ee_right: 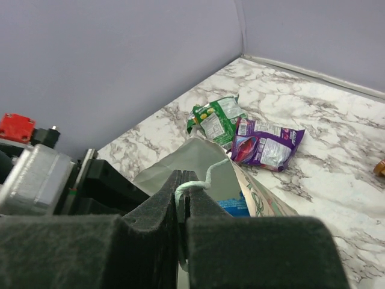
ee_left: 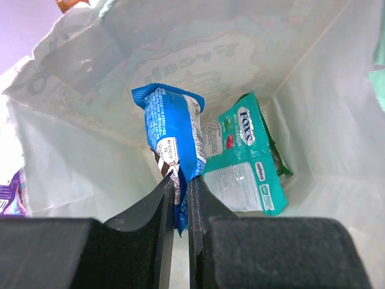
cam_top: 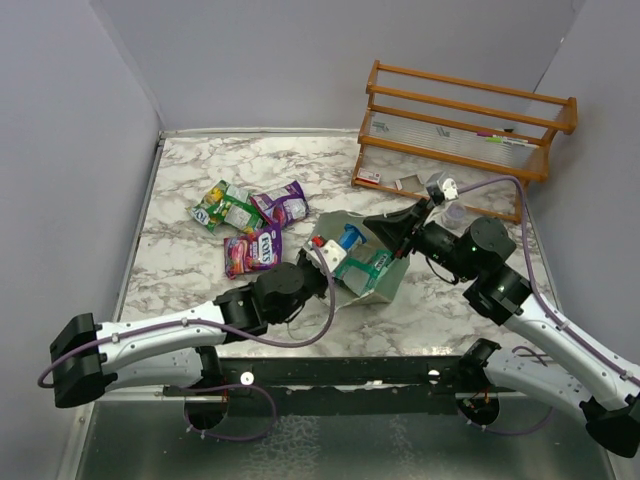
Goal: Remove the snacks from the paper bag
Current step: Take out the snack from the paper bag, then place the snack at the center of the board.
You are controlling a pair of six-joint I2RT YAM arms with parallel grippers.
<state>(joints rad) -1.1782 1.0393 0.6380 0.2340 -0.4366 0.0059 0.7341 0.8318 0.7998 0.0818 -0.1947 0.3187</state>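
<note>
The mint-green paper bag (cam_top: 372, 272) lies mid-table with its mouth open. My left gripper (ee_left: 180, 198) is inside the bag (ee_left: 313, 120), shut on a blue packet (ee_left: 174, 129), which also shows at the bag's mouth in the top view (cam_top: 350, 237). A teal packet (ee_left: 243, 159) lies deeper in the bag. My right gripper (ee_right: 182, 183) is shut on the bag's cord handle (ee_right: 201, 182) and holds the bag's rim (ee_right: 198, 156) up. Green (cam_top: 225, 207), purple (cam_top: 282, 205) and pink (cam_top: 253, 250) packets lie on the table left of the bag.
A wooden slatted rack (cam_top: 460, 125) stands at the back right with small white-and-red cards (cam_top: 368, 178) at its foot. Grey walls close the table on the left, back and right. The green (ee_right: 218, 117) and purple (ee_right: 267, 143) packets show beyond the bag in the right wrist view.
</note>
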